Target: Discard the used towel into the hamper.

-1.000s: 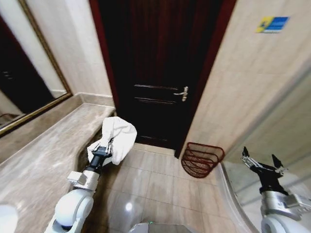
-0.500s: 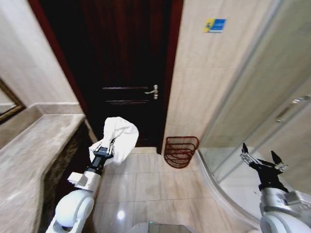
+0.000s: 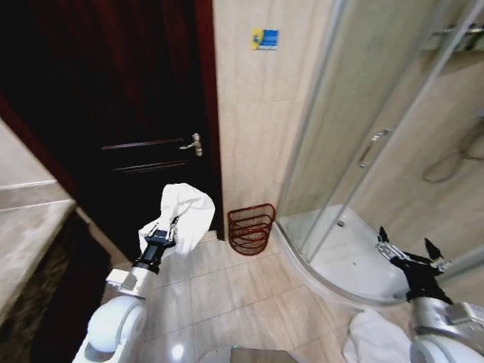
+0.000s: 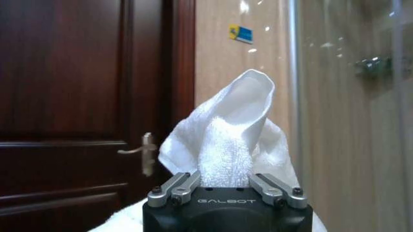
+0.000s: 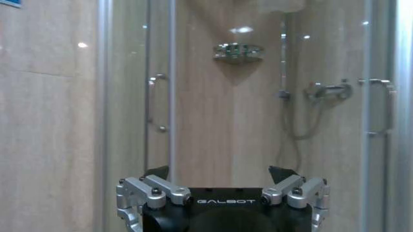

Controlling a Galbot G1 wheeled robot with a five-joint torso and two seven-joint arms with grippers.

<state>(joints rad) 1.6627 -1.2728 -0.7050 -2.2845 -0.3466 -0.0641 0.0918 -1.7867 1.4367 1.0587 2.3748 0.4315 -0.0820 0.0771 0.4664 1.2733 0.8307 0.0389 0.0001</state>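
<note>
My left gripper point(image 3: 161, 234) is shut on a bunched white towel point(image 3: 184, 214) and holds it up in front of the dark door. From the left wrist camera the towel point(image 4: 231, 140) rises from between the closed fingers. The hamper point(image 3: 251, 228) is a small dark red open-weave basket standing on the floor against the beige wall, to the right of the towel and beyond it. My right gripper point(image 3: 409, 249) hangs open and empty at the lower right, in front of the shower; its fingers point(image 5: 159, 172) stand spread apart in the right wrist view.
A dark wooden door point(image 3: 113, 113) with a metal handle point(image 3: 193, 144) fills the left. A glass shower enclosure point(image 3: 378, 136) with a curved white base point(image 3: 340, 261) stands at the right. A stone counter edge point(image 3: 30, 234) is at far left. A white cloth point(image 3: 374, 340) lies on the tiled floor.
The whole view has swung to the right: counter and mirror slid off to the left, the shower came into view, and the hamper now sits nearer the middle. Both arms keep their poses.
</note>
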